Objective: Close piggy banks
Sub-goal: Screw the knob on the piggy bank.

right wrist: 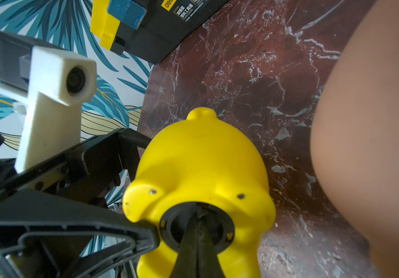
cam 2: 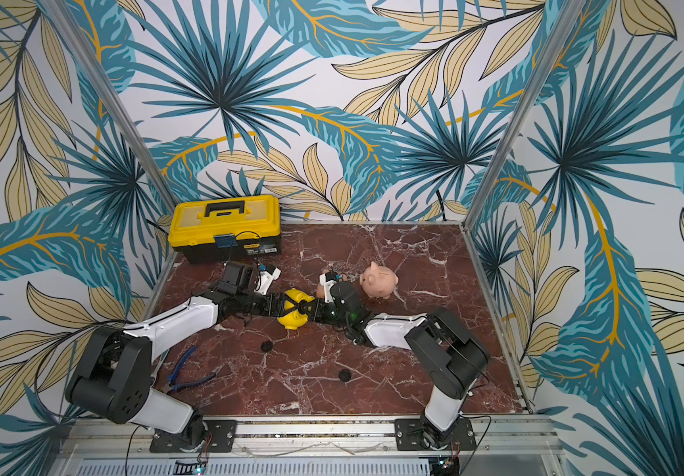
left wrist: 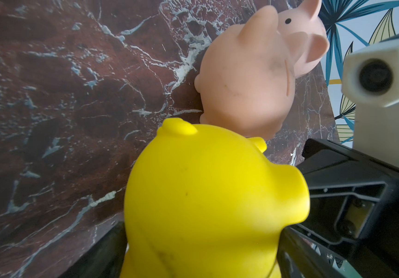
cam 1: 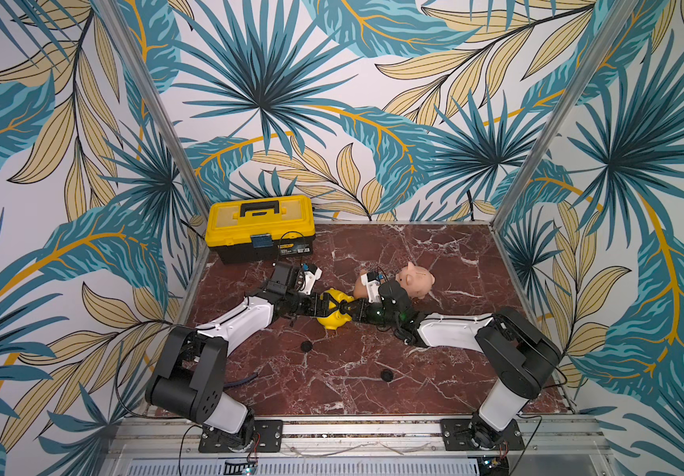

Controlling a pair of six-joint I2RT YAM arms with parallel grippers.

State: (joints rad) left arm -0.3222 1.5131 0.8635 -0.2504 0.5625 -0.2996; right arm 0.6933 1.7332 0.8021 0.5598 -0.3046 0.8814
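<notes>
Yellow piggy bank [left wrist: 205, 204] crowds the left wrist view, clamped between the fingers [left wrist: 108, 246] of the left gripper [left wrist: 201, 260], which show as dark bars on either side of its body. Beyond the fingertips lies the peach-orange piggy bank [left wrist: 241, 81], with the pale pink piggy bank [left wrist: 302, 31] just past it, both on the marbled table [left wrist: 61, 108]. No writing shows here.

From the right wrist, the right gripper [right wrist: 195, 220] has its fingers pressed together, tips sunk in the middle of a black plug [right wrist: 169, 228] that sits in the round hole on the yellow pig's underside. Whether they pinch a rib there I cannot tell. Far beyond the fingertips stands the toolbox [right wrist: 145, 36]. Its label reads "del", cut off by the frame edge, above white Chinese characters too small to read.

In both top views the 2 grippers meet tip to tip on the yellow pig. 2 black discs [cam 1: 305, 345] [cam 1: 386, 375] lie well behind both sets of fingers, toward the arm bases. The toolbox label is unreadable from here.

The step in hand looks like seating the plug in pig 1 of 3. The next move probably calls for a push or twist by the right fingers while the left clamp resists, then release and a reach back for a disc.
</notes>
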